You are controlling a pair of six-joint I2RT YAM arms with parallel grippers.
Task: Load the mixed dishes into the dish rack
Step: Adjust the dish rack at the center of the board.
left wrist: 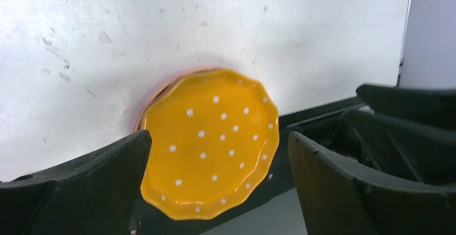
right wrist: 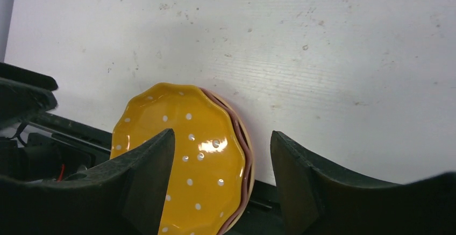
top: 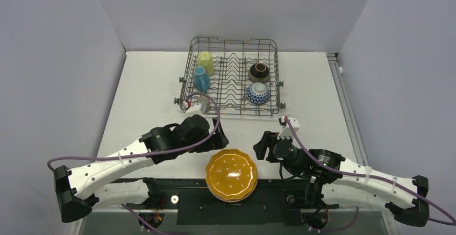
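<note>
Step in hand: picking up a plate; the mugs and bowls look loaded, the plates are not yet.
Plates: a stack lies flat at the near edge of the desk (top: pixel 145 95), between the two arms, with the orange plate (top: pixel 232 174) on top and a pink plate (right wrist: pixel 245 138) showing at its rim beneath.
Rack (top: pixel 278 73): at the far middle of the desk, well apart from the stack; yellow mug (top: pixel 205 62) and blue mug (top: pixel 201 78) on its left side, brown bowl (top: pixel 258 72) and patterned bowl (top: pixel 257 93) on its right.
Grey mug (top: pixel 202 105): at the rack's near-left corner; inside or just outside, I cannot tell.
Left tool (top: pixel 218 138): jaws wide, holding nothing, just left of the stack.
Right tool (top: pixel 262 146): jaws apart, empty, just right of the stack.
Next move calls for: one tool to drop to the orange plate's rim, close on its edge alone without catching the pink one, then lift and stand it between the rack's tines.
</note>
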